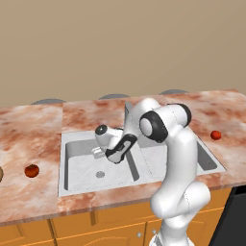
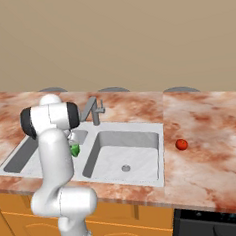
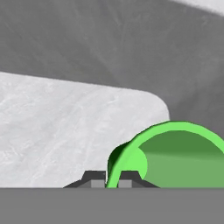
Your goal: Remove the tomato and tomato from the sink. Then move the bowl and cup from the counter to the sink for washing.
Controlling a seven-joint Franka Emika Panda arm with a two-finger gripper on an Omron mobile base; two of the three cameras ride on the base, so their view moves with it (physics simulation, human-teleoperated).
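Tool [image 3: 112, 177] pinched shut on the rim wall of the green cup [image 3: 175, 155], lower right of the hand view, over the pale sink [image 3: 65, 131] basin. Cup looks light, rigid, smooth; thin rim likely slips. Both tomatoes [image 1: 31, 170] [image 2: 181, 144] sit on the surface [image 2: 212, 147].

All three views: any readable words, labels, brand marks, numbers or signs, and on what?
None. The cup clamped by its rim in the gripper is plain green, the sink plain grey, the counter only marbled, both tomatoes unmarked. The dark appliance shows faint dots too small to read.
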